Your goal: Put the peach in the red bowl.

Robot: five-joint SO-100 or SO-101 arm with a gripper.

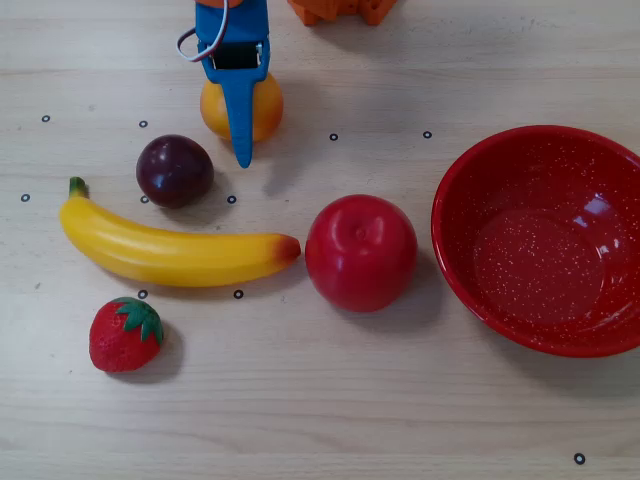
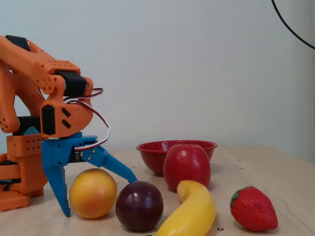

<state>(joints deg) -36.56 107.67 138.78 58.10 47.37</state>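
Note:
The peach is a round yellow-orange fruit resting on the wooden table at the top left of the overhead view. In the fixed view the peach stands at the lower left. My blue gripper is open and straddles the peach, one finger standing upright on its left side and the other slanting over its top right. From above, the gripper covers the peach's middle. The red bowl is empty at the right of the overhead view. In the fixed view the bowl sits behind the red apple.
A dark purple plum lies just beside the peach. A banana, a strawberry and a large red apple lie nearby; the apple sits between the peach and the bowl. The orange arm base stands at the left of the fixed view.

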